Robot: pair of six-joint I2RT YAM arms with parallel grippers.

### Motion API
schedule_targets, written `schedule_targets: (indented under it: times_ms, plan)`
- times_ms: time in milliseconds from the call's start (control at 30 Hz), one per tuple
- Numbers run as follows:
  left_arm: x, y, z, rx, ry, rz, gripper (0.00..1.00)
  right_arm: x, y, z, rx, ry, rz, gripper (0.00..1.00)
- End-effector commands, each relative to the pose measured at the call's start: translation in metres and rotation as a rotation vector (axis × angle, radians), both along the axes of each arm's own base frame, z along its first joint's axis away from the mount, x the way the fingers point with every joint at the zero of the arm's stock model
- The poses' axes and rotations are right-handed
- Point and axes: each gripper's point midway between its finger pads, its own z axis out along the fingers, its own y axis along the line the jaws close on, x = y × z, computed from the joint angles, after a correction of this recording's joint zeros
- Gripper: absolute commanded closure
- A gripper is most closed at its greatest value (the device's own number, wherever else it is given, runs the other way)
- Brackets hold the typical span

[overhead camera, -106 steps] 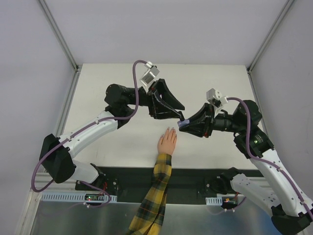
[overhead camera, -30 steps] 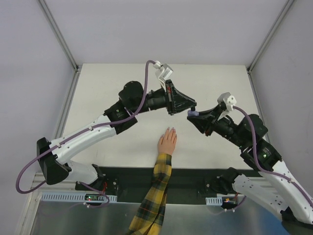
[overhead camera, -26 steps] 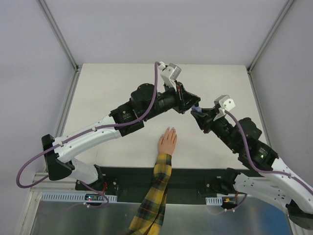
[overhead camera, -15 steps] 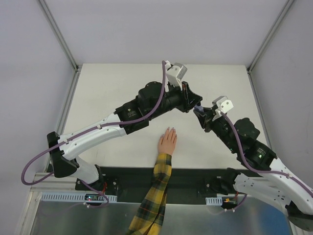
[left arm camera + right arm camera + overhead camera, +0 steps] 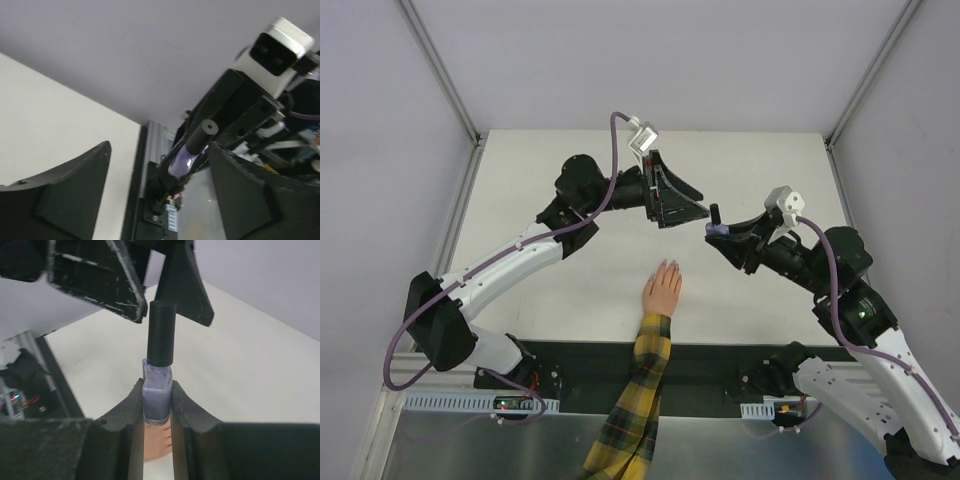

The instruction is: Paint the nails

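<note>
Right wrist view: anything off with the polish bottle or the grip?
Nothing stands out. The small purple bottle sits straight, centred in the right pincer, its black cylindrical cap on, no spill visible. The open left pincer is near the cap; one of its fingers shows white scuffs, wear rather than damage.

Overhead plus 2 wrists (bottle (image 5: 157, 400) shared)

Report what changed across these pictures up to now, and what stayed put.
The left hand, which had closed in on the black cap about a second ago, has drawn back leftward and stands open, holding nothing. Unchanged: the right hand stays shut on the purple bottle, cap still on, and the person's hand lies flat on the table as before.
</note>
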Motion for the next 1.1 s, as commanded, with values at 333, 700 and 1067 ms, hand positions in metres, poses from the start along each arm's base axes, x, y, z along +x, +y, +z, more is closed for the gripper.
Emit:
schedule_targets:
  times_ms: [333,700,1067]
  plan:
    - [-0.075,0.019,0.054,-0.236,-0.138,-0.433,0.57,-0.039,0.029,0.037,0.120,0.052,0.305,0.99]
    - [-0.066,0.012,0.045,-0.171,-0.114,-0.400,0.79,-0.031,0.028,0.037,0.126,0.046,0.276,1.00]
    - [-0.005,-0.016,0.009,0.146,-0.074,0.454,1.00,0.036,-0.041,0.028,0.009,-0.093,-0.401,1.00]
